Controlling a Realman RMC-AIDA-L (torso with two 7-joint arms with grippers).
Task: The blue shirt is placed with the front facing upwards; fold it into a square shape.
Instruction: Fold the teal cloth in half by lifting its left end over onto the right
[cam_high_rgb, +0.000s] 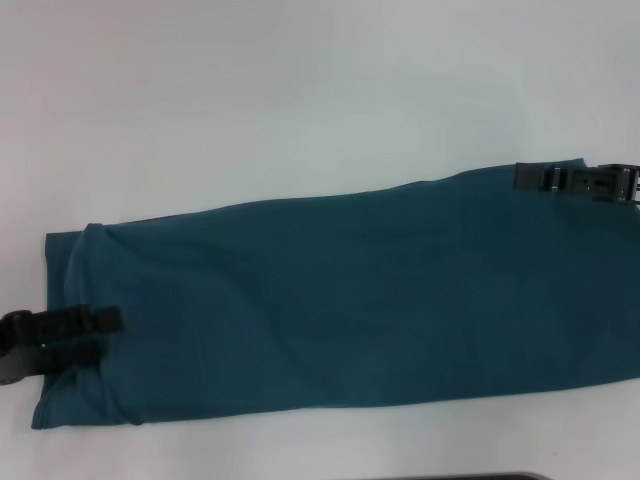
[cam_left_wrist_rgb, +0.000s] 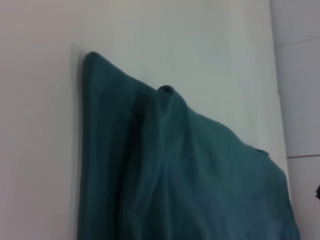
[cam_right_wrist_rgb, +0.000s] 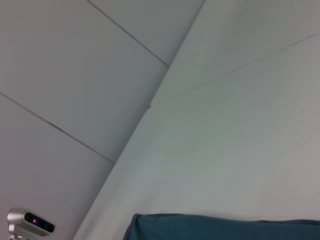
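One dark teal-blue cotton shirt (cam_high_rgb: 340, 300) is laid as a long folded band across the white tabletop (cam_high_rgb: 300, 90). Being soft, light and limp, it would sag and wrinkle; it is best taken by its short ends. Two tools are seen: the left tool (cam_high_rgb: 105, 320) at the left end, the right tool (cam_high_rgb: 525, 177) at the far right corner; the left one is open, while the right one's closure cannot be told.
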